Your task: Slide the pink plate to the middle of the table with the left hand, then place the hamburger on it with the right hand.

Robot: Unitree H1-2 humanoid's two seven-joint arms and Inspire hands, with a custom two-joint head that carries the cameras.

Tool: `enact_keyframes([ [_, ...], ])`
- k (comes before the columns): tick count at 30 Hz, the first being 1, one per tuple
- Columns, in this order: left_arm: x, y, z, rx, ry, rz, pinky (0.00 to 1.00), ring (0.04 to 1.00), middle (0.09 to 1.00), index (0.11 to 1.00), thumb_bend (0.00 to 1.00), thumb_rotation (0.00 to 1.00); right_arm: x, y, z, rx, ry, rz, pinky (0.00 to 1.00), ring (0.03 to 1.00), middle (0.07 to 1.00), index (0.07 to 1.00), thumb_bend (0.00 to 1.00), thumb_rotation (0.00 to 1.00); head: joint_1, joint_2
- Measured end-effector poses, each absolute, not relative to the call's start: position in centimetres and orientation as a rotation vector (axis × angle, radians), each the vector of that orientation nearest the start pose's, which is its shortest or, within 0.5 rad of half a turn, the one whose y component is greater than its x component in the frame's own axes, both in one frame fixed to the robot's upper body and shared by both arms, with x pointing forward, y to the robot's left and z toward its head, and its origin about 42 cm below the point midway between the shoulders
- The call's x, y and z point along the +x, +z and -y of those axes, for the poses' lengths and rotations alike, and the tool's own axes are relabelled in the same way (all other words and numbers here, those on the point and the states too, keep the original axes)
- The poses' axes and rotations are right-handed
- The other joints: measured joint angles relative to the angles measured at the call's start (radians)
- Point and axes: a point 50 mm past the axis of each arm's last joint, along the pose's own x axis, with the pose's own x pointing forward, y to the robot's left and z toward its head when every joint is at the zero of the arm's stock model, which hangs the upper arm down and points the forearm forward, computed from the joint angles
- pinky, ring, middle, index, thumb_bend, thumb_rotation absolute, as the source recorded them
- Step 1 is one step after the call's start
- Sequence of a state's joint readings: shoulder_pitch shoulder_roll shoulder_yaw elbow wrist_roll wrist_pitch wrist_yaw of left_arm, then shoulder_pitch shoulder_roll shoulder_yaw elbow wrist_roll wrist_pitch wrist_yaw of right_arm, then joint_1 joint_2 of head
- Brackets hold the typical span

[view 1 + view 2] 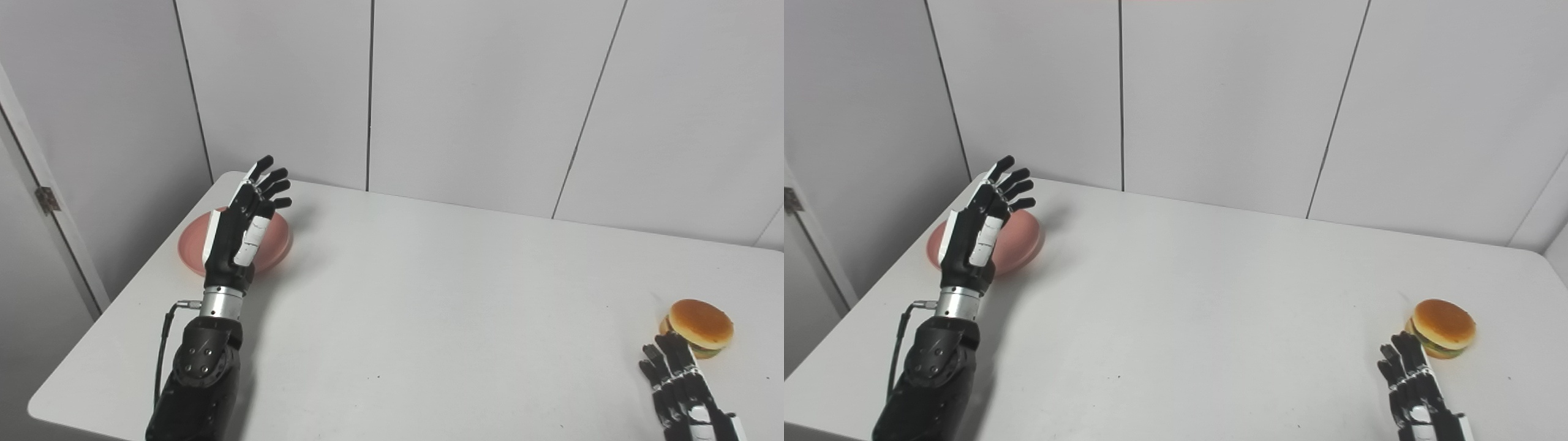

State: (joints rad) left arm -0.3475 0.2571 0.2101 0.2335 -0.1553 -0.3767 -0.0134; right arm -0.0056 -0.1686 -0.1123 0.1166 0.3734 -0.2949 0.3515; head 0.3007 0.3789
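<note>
pink plate [275, 242] half hidden behind spread, empty left hand [242, 229]; right hand [680, 383] cropped, fingers apart beside hamburger [699, 326]

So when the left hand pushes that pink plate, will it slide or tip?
The pink plate looks shallow and wide, so it probably slides on the smooth white table. Its raised rim could lift under downward pressure from the left hand.

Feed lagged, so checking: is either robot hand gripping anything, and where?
Nothing. Left robot hand is open over the pink plate; right robot hand open beside the hamburger.
</note>
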Motion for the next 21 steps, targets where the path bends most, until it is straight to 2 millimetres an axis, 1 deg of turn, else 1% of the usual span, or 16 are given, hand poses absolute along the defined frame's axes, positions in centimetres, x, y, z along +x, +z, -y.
enact_keyframes([
  [2,38.9,20.6,-33.9,0.076,0.141,0.547,0.72,0.827,0.854,0.862,1.00,0.81,27.9,9.8,28.9,0.149,0.182,0.247,0.99,0.955,0.960,0.941,0.87,0.79,-0.003,0.000],
  [4,39.7,21.6,-34.9,0.099,0.139,0.556,0.71,0.835,0.849,0.854,1.00,0.82,27.9,9.8,28.9,0.148,0.182,0.248,0.99,0.953,0.958,0.941,0.88,0.79,-0.003,0.000],
  [8,41.0,22.7,-37.9,0.153,0.168,0.536,0.73,0.843,0.851,0.855,1.00,0.82,27.9,9.8,28.9,0.148,0.183,0.248,0.99,0.955,0.960,0.940,0.88,0.79,-0.003,-0.003],
  [11,41.8,23.1,-40.3,0.180,0.200,0.501,0.78,0.871,0.866,0.864,1.00,0.80,27.9,9.8,28.9,0.148,0.183,0.249,0.98,0.952,0.956,0.935,0.87,0.78,-0.002,-0.002],
  [13,42.3,22.8,-41.5,0.190,0.212,0.466,0.79,0.872,0.873,0.874,1.00,0.80,27.9,9.8,28.9,0.147,0.183,0.252,0.98,0.949,0.953,0.931,0.87,0.78,-0.002,0.000],
  [15,42.9,22.1,-42.6,0.194,0.225,0.423,0.78,0.855,0.870,0.876,1.00,0.80,27.9,9.8,28.9,0.144,0.181,0.261,0.97,0.947,0.951,0.929,0.88,0.78,0.000,0.000],
  [19,43.9,20.7,-44.4,0.177,0.229,0.330,0.80,0.860,0.872,0.885,1.00,0.80,27.8,9.8,28.9,0.142,0.180,0.269,0.97,0.943,0.949,0.929,0.90,0.79,-0.002,0.003],
  [21,44.2,20.5,-45.2,0.159,0.234,0.305,0.81,0.866,0.880,0.887,1.00,0.79,27.8,9.8,28.9,0.142,0.180,0.270,0.96,0.941,0.948,0.926,0.90,0.79,-0.002,0.003],
])
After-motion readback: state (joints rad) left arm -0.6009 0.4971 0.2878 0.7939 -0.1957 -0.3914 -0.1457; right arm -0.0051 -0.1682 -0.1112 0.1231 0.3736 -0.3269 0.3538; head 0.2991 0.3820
